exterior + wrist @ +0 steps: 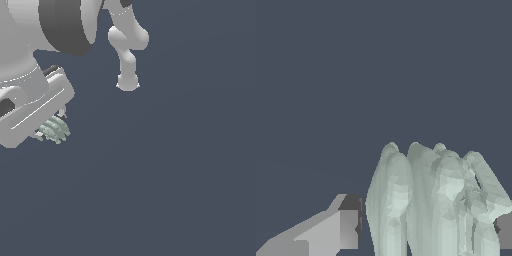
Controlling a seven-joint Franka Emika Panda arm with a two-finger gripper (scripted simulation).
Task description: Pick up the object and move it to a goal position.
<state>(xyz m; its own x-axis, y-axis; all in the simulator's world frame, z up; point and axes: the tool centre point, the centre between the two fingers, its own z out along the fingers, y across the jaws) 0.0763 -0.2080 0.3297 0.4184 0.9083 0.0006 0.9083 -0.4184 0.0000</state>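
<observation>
Wrist view: my gripper [426, 230] sits clamped on the object [431, 200]; grasp looks made, so I judge transport to goal comes next.

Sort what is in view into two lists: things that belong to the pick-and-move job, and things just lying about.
Belongs to the job:
- the pale grey-green lumpy block, sitting between the jaws
- the white gripper, a finger on either side of the block in the wrist view

Just lying about:
- nothing else; only the plain dark floor shows around them
</observation>
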